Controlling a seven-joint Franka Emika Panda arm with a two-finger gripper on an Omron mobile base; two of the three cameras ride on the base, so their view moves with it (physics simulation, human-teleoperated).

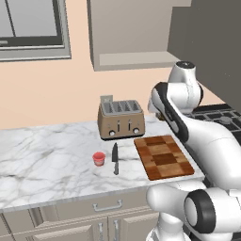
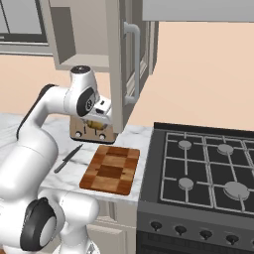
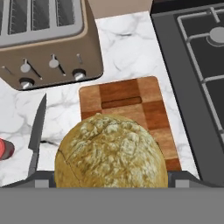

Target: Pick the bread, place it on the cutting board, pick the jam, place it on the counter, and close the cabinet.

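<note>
Clearly mid-carry on the first step: hand [image 2: 97, 120] spread wide around the bread [image 3: 111, 151], gripping the round golden loaf between its pads, well above the desk [image 1: 52, 155]. Seen from the hand camera, loaf hanging over the near end of the cutting board [image 3: 127, 113], with the toaster [image 1: 120, 119] behind the board and the knife [image 1: 115, 158] lying to its left. From the right base camera, loaf just visible under the wrist, in front of the toaster and a little short of the board's far edge.

Small red cup standing on the marble beside the knife, apart from the board, not the jam, which is still to be picked and placed on the counter. Cabinet [image 2: 116, 64] door hanging open, handle outward, just beside the wrist.

Next: shift slightly toward the board's middle, lower straight down until the loaf rests on the checkered wood, then release and lift clear. Care needed near the open door edge on the way. Afterwards, jam to be picked and placed on the counter, then cabinet door to be pushed shut.
</note>
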